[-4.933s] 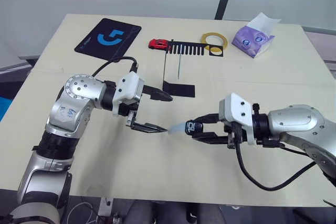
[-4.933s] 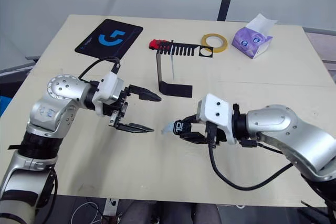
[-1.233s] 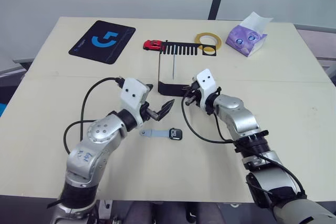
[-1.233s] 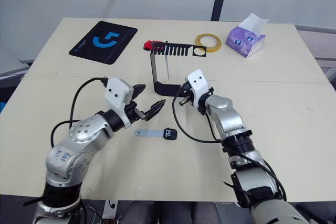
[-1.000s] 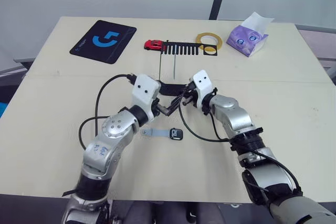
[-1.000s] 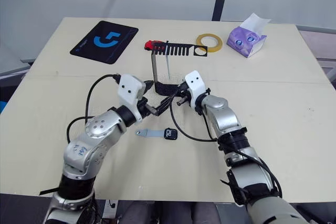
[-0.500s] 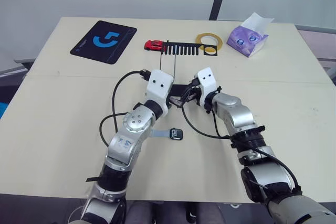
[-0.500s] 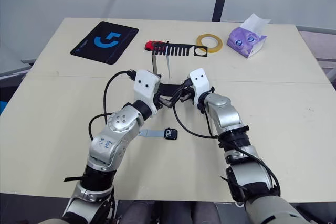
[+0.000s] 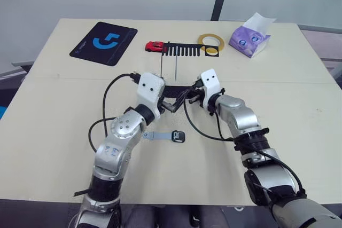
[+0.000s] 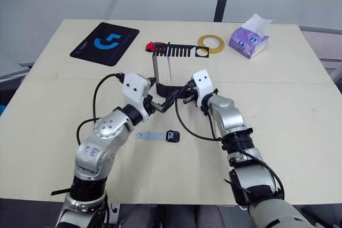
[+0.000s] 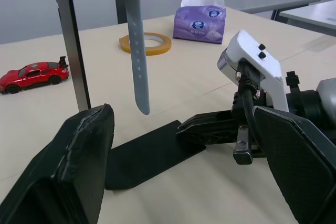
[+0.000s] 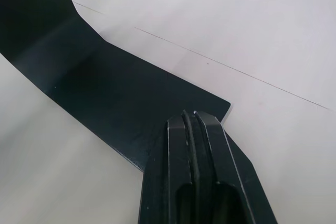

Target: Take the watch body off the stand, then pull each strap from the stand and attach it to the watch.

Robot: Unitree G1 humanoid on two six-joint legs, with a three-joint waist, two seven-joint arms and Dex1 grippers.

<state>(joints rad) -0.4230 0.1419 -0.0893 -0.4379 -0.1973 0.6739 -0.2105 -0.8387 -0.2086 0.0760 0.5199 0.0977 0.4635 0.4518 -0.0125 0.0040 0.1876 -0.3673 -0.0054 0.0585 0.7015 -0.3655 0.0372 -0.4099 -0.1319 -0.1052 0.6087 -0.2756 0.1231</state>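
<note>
While your left gripper [image 11: 184,145] hovers with its jaws spread wide, facing the stand [image 11: 71,61], one strap [image 11: 137,61] hangs from the comb bar straight ahead of them, untouched. Your right gripper [image 12: 195,124] has its jaws pressed together, tips resting on the stand's flat base. The watch body [image 10: 172,136], with the other strap [image 10: 149,136] joined to it, lies on the bench [image 10: 299,110] near your left arm.
</note>
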